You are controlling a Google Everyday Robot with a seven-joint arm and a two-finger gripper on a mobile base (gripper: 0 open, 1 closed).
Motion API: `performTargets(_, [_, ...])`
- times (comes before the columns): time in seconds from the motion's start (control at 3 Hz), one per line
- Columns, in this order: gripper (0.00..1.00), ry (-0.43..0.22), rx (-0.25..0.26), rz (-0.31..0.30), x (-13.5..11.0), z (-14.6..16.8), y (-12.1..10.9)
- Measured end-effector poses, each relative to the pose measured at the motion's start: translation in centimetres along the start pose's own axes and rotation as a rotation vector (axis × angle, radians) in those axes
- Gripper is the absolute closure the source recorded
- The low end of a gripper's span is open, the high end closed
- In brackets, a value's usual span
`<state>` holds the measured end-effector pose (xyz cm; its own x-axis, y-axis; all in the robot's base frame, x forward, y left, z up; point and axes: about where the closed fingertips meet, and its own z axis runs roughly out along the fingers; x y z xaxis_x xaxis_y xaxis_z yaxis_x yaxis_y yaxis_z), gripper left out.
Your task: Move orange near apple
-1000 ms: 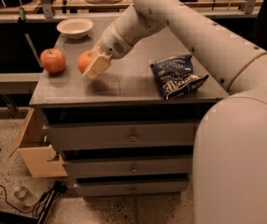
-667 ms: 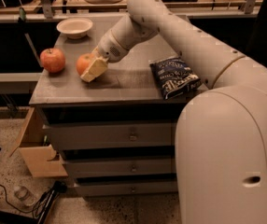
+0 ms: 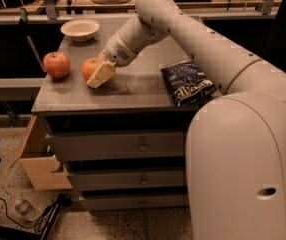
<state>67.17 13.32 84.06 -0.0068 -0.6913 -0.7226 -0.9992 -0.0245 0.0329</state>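
The orange [image 3: 88,67] sits on the grey cabinet top [image 3: 133,86], a short way to the right of the red apple [image 3: 56,64], with a small gap between them. My gripper [image 3: 99,73] reaches in from the right and is opening around the orange. One tan finger [image 3: 102,74] lies across the orange's front right side, and the other finger is hidden behind the fruit. The orange looks to be at or just above the surface.
A white bowl [image 3: 80,29] stands at the back left of the top. A dark blue chip bag [image 3: 187,82] lies at the right. My arm's large white link [image 3: 233,149] fills the right foreground. An open cardboard box stands at the lower left.
The gripper and orange have stayed at almost the same spot beside the apple. The arm's elbow and upper link have swung, now covering more of the right foreground.
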Motion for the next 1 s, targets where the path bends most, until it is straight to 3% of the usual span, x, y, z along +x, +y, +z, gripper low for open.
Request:
performTargets(0.67, [0.06,0.000,-0.001,0.000,-0.14,-0.09,0.01])
performTargets(1.0, [0.00,0.001,-0.005,0.000,-0.14,0.15,0.05])
